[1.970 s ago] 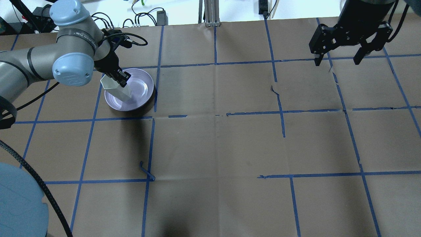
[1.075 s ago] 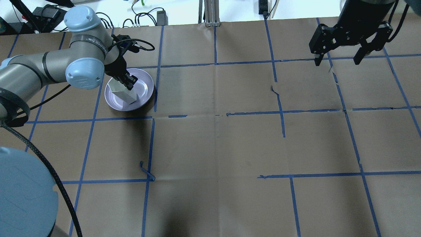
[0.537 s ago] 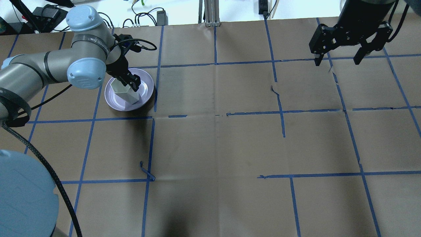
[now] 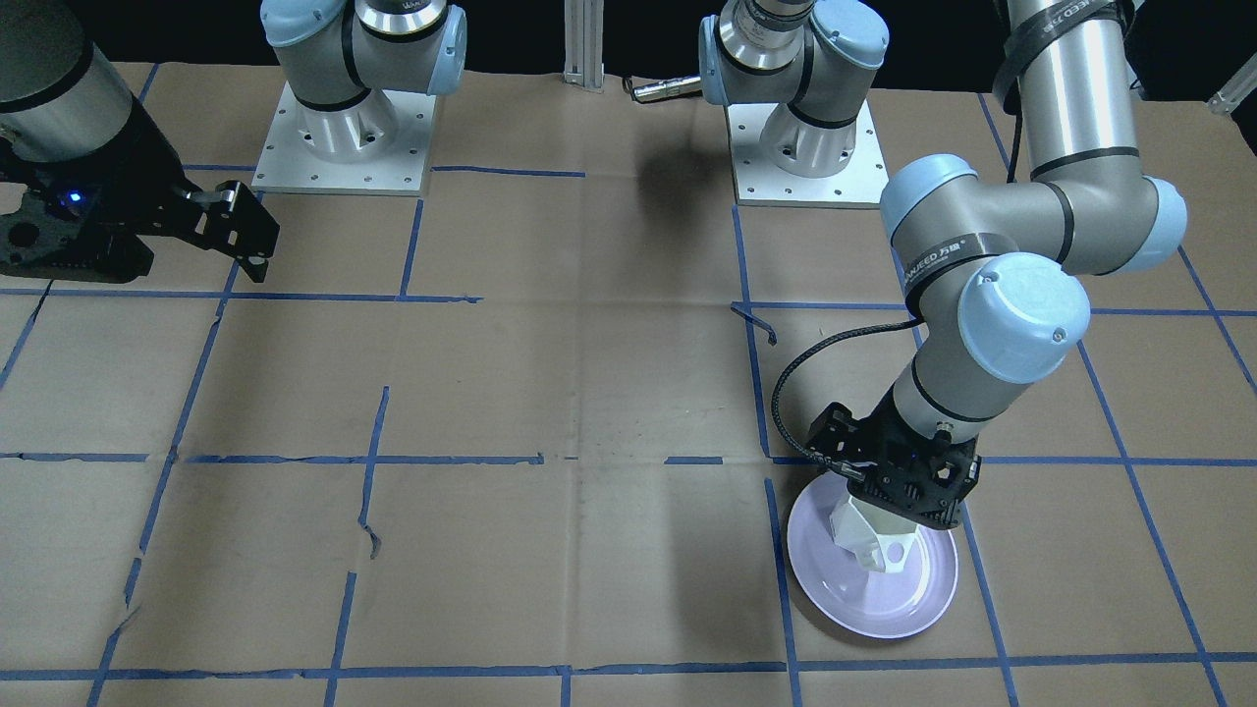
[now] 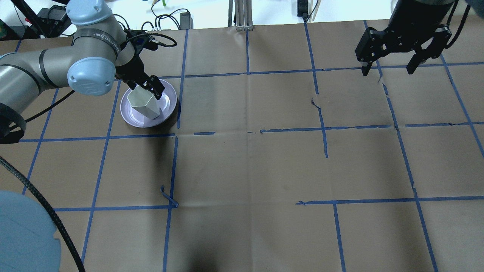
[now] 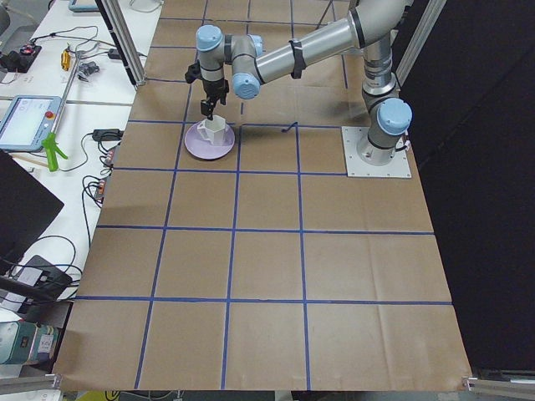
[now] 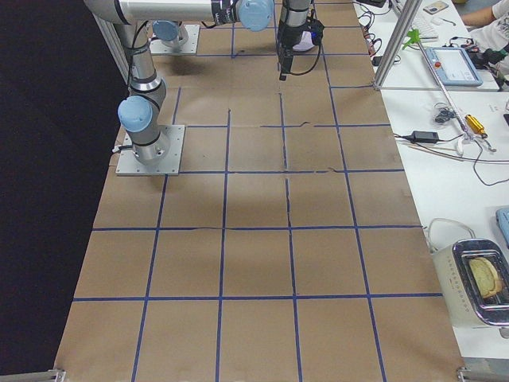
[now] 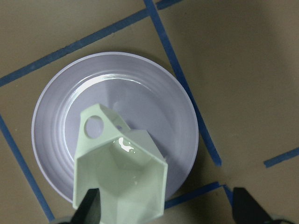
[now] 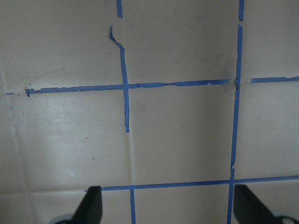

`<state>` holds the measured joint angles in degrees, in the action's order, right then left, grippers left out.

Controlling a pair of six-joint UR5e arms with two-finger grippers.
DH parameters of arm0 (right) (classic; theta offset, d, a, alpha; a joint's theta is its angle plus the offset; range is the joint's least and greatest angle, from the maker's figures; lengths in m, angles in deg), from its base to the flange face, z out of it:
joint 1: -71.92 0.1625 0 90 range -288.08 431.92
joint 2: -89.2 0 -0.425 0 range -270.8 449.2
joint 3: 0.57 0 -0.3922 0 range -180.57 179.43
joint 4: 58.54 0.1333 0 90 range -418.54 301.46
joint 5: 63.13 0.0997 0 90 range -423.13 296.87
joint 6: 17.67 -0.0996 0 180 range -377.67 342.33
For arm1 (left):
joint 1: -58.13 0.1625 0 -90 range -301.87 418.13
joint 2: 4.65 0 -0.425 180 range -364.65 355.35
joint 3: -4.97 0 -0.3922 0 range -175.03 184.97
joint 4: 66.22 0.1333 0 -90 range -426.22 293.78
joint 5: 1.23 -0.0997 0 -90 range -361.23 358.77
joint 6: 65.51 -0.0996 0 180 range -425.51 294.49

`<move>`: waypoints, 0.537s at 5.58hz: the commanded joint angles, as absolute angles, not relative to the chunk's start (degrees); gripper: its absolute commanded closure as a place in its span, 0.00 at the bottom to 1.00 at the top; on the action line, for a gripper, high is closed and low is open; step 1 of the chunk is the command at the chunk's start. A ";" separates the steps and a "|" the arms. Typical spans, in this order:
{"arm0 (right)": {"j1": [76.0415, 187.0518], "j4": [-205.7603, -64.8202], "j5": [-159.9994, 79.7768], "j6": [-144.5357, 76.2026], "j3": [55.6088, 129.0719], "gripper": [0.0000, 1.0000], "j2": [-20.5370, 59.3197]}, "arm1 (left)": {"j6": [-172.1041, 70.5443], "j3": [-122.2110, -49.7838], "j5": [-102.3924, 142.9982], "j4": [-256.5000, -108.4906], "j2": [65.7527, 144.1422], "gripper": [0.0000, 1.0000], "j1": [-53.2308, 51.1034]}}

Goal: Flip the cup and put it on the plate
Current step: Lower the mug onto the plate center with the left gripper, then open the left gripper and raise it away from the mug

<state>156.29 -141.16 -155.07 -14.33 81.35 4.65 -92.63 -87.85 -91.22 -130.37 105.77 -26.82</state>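
The white faceted cup (image 5: 143,105) stands upright, mouth up, on the pale lavender plate (image 5: 166,107) at the table's far left. In the left wrist view the cup (image 8: 121,182) shows its open mouth and its handle, over the plate (image 8: 154,93). My left gripper (image 5: 145,88) hangs just above the cup's far rim. It is open, with its fingers (image 8: 88,207) spread wide, one over the cup and one beside it. The front view shows the cup (image 4: 874,535) on the plate (image 4: 923,599) below that gripper. My right gripper (image 5: 387,70) is open and empty, high over the far right.
Brown paper with a blue tape grid covers the table. A loose curl of tape (image 5: 169,198) sticks up at the near left. The arm bases (image 4: 805,147) stand at the robot's side, and cables (image 5: 166,19) lie past the far edge.
The left gripper brought the tilted cup down onto the plate, then opened and pulled back a little. The cup now stands upright on its own. The right arm has not moved.
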 commanded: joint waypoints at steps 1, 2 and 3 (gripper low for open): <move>156.29 -141.16 -155.07 -14.33 81.35 0.00 4.65 | -83.13 -83.65 -90.88 -140.85 101.37 0.02 -28.86; 156.29 -141.16 -155.07 -14.33 81.35 0.00 4.65 | -76.48 -79.45 -91.14 -148.75 99.26 0.02 -30.97; 156.29 -141.16 -155.07 -14.33 81.35 0.00 4.65 | -74.58 -77.58 -90.62 -150.92 97.67 0.02 -32.90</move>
<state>156.29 -141.16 -155.07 -14.33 81.35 4.66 -77.56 -79.91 -90.93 -147.36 99.36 -31.05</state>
